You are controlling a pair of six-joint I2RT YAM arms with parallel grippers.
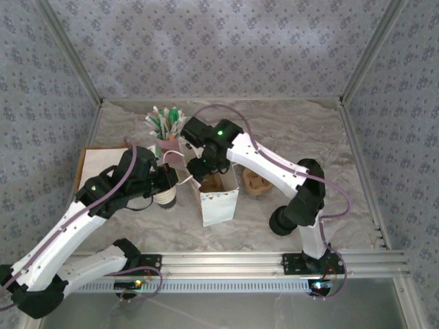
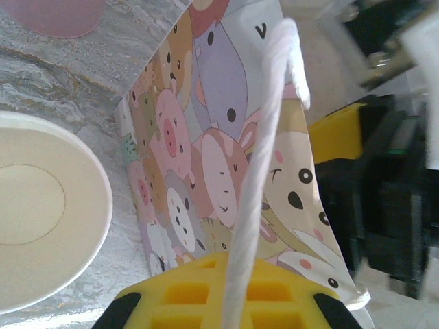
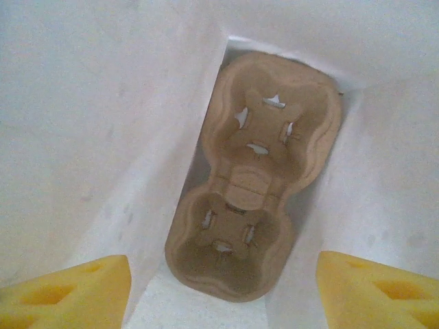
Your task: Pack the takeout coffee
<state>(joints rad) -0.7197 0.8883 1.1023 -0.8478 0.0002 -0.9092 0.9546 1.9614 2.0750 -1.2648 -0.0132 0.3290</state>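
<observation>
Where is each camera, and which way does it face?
Top external: above and behind, looking down on the table; left arm and right arm show.
Left wrist: beside the paper bag, facing its printed side; left gripper shut on the handle.
Right wrist: over the bag, looking down at the cup carrier; right gripper open.
Shared: the bag.

Marble table (image 1: 302, 130) carries paper bag (image 1: 221, 203), pink cup (image 1: 169, 147)

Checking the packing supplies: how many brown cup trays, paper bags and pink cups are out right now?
Brown cup trays: 2
Paper bags: 1
Pink cups: 1
Total: 4
</observation>
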